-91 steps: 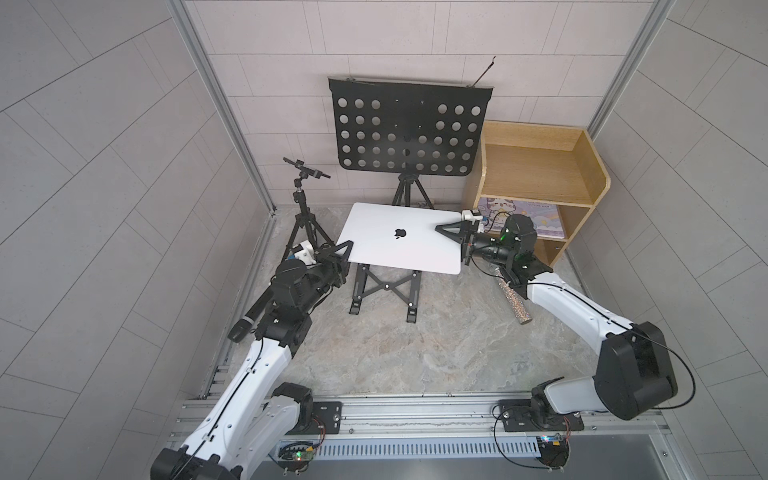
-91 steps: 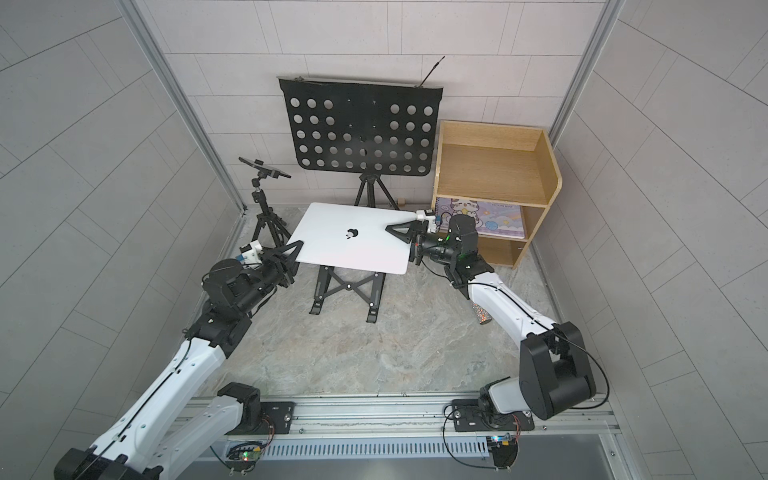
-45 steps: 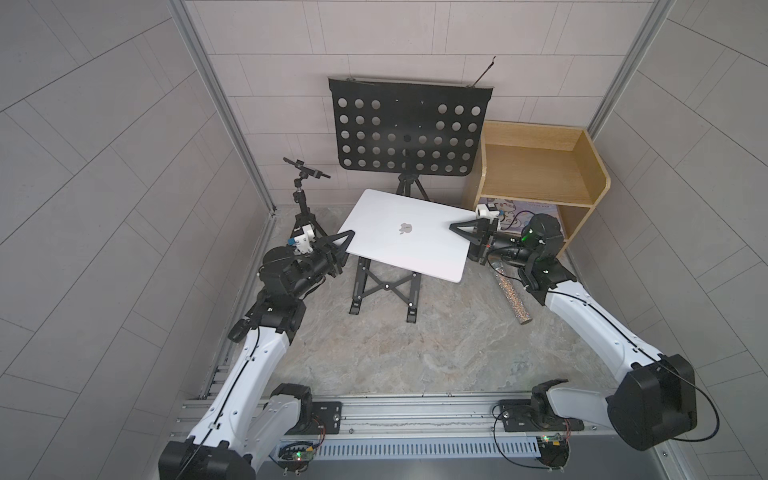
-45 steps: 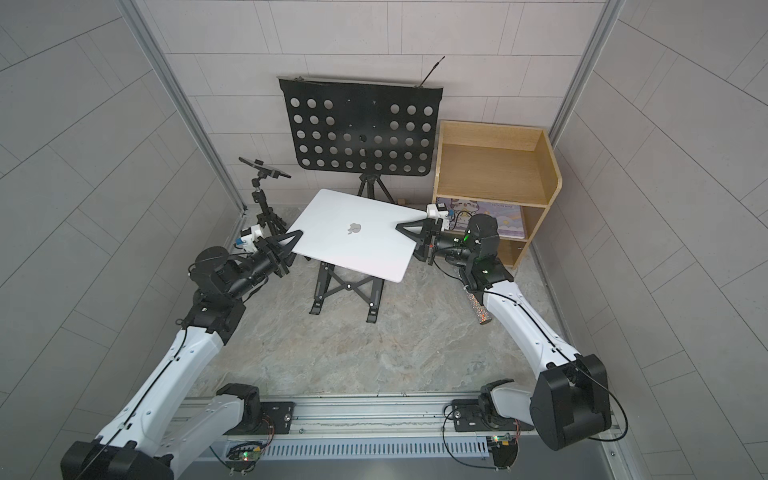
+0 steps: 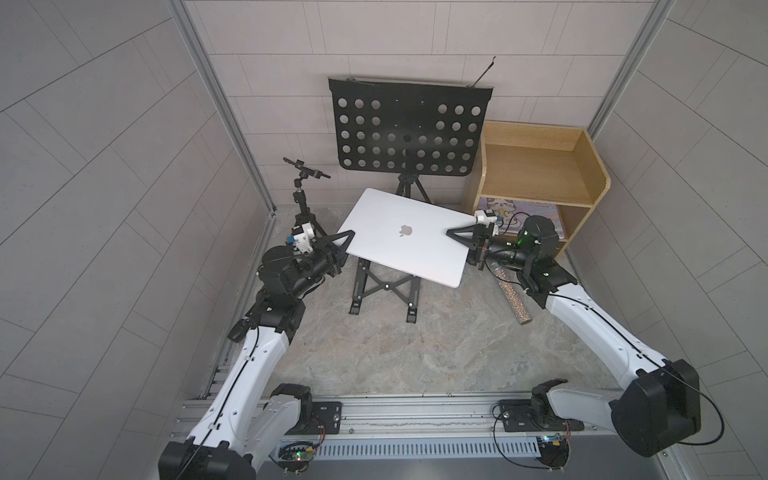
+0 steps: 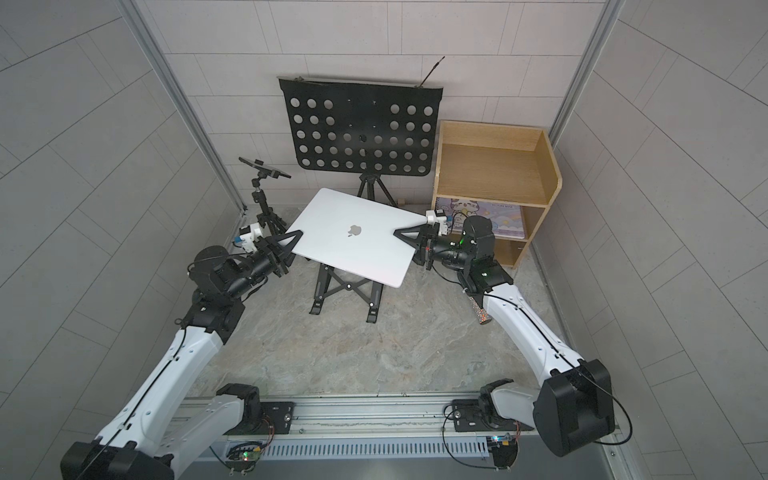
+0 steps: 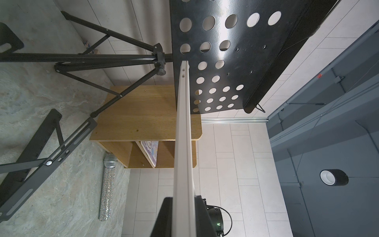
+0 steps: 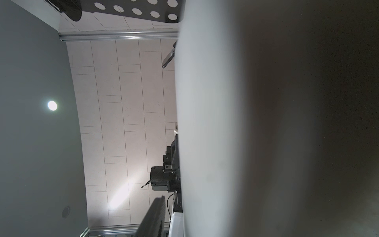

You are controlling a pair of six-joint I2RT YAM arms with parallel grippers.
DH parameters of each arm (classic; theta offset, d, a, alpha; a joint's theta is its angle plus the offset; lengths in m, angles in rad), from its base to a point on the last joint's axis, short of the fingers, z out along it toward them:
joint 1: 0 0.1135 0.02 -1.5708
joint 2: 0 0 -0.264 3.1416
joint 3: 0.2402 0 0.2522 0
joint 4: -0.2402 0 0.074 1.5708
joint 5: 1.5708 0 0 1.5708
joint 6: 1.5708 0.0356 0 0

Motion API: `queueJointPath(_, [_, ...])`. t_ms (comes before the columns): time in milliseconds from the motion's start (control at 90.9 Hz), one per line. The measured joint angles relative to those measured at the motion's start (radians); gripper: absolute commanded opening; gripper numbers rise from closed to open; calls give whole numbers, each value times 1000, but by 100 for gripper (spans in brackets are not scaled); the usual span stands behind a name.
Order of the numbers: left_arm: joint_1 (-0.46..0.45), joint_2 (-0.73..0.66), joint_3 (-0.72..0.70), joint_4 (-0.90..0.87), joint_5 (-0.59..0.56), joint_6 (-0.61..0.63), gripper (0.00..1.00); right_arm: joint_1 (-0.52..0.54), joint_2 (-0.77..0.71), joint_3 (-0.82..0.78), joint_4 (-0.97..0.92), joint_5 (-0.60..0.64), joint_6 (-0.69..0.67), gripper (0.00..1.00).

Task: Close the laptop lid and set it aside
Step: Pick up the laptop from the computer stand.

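Now, clamped by your left end effector (image 5: 348, 243) and right end effector (image 5: 456, 239), the shut laptop (image 5: 386, 253) has left its stand (image 5: 384, 289); placing remains.

Blurred laptop (image 8: 205, 123) close up, left claw (image 8: 176, 151) at its far edge, perforated music stand (image 8: 133, 9) beyond

Unevenly bright, bowed edges; the laptop (image 8: 205, 123) blurred in right wrist view.

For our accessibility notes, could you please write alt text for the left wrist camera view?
The left gripper clamps the edge of the closed silver-white laptop, seen edge-on. Beyond it stand a black perforated metal music stand, a wooden shelf unit, and a glittery silver microphone lying on the marbled floor.
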Motion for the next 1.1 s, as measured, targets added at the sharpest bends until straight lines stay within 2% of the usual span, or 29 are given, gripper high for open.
queueJointPath(198, [1,0,0,-8,0,16,0,11,-3,0,-41,24,-31,32])
queueJointPath(528, [1,-2,0,-5,3,-12,0,27,-36,-5,-18,82,-39,7])
queueJointPath(594, [1,-4,0,1,5,-13,1,31,-43,-14,-5,92,-37,0])
queueJointPath(638, [1,-5,0,1,5,-13,9,32,-47,-17,1,97,-35,0])
queueJointPath(770, [0,-6,0,12,6,0,49,35,-48,-26,31,112,-27,0])
queueJointPath(880, [-1,-14,3,34,18,5,75,35,-49,-38,47,134,-24,0])
queueJointPath(935, [-1,-23,7,37,25,21,84,32,-52,-47,54,147,-21,0])
queueJointPath(1101, [-2,-66,35,-11,35,84,97,-5,-102,-82,82,193,-21,0])
